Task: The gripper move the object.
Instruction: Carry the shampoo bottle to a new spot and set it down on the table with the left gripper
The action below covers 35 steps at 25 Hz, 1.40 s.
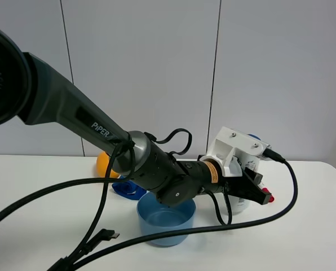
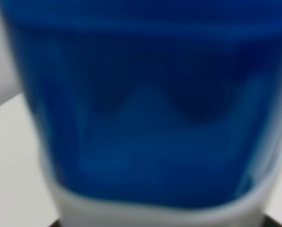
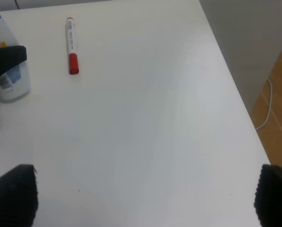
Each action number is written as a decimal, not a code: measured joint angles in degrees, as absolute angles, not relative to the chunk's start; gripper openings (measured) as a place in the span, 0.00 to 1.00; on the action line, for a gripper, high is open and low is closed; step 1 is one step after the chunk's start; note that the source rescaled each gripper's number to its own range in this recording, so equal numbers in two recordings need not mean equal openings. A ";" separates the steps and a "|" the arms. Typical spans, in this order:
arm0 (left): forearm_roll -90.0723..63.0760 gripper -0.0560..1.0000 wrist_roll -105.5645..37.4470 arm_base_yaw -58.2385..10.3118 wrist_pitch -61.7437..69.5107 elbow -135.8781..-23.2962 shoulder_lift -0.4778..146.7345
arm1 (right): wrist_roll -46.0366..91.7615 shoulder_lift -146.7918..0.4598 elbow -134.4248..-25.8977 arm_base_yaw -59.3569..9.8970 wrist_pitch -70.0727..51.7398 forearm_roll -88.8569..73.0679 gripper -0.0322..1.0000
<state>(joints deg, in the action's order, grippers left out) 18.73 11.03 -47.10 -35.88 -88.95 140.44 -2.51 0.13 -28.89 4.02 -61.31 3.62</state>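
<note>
Shampoo bottle (image 1: 240,204) stood upright on the worktop (image 1: 44,176) next to the left claw's (image 1: 257,194) fingers; whether they were gripping it could not be told. Right claw (image 3: 141,196) hung wide open and empty, well apart, with a marker (image 3: 72,45) ahead of it.

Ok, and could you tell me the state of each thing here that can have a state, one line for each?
shampoo bottle: upright on the table, blue cap on.
left tool: fingers next to the shampoo bottle; whether it is gripping cannot be told.
right tool: open, holding nothing.
marker: lying flat, red cap on.
blue bowl: upright, nothing visible inside.
</note>
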 joint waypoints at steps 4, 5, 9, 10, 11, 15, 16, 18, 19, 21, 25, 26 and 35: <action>18.66 0.07 11.24 -46.05 -37.89 -88.95 140.93 | -2.51 0.13 -28.89 4.02 -61.31 3.62 1.00; 18.55 0.07 11.60 -45.87 -38.45 -88.95 141.12 | -2.51 0.13 -28.89 4.02 -61.31 3.62 1.00; 17.98 0.07 12.86 -44.96 -38.87 -88.95 142.27 | -2.51 0.13 -28.89 4.02 -61.31 3.62 1.00; 17.86 0.07 12.99 -44.94 -38.93 -88.95 142.43 | -2.51 0.13 -28.89 4.02 -61.31 3.62 1.00; 17.73 0.07 12.98 -44.94 -38.98 -88.95 142.69 | -2.51 0.13 -28.89 4.02 -61.31 3.62 1.00; 17.56 0.07 13.00 -44.94 -40.53 -88.96 143.42 | -2.51 0.13 -28.89 4.02 -61.31 3.62 1.00; 17.52 0.07 13.00 -44.94 -40.75 -88.96 143.50 | -2.51 0.13 -28.89 4.02 -61.31 3.62 1.00; 17.50 0.07 13.00 -44.94 -40.88 -89.01 143.56 | -2.51 0.13 -28.89 4.02 -61.31 3.62 1.00; 17.50 0.07 13.00 -44.94 -41.00 -89.01 143.56 | -2.51 0.13 -28.89 4.02 -61.31 3.62 1.00; 17.50 0.07 13.00 -44.94 -41.09 -89.01 143.56 | -2.51 0.13 -28.89 4.02 -61.31 3.62 1.00; 17.50 0.07 13.24 -44.94 -41.09 -89.01 143.56 | -2.51 0.13 -28.89 4.02 -61.31 3.62 1.00; 17.50 0.07 13.63 -44.94 -41.09 -89.01 143.56 | -2.51 0.13 -28.89 4.02 -61.31 3.62 1.00; 17.60 0.96 24.40 -44.94 -40.10 -89.07 142.92 | -2.51 0.13 -28.89 4.02 -61.31 3.62 1.00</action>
<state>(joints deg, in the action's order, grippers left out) 17.60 24.40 -44.94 -40.10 -89.07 142.92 -2.51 0.13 -28.89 4.02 -61.31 3.62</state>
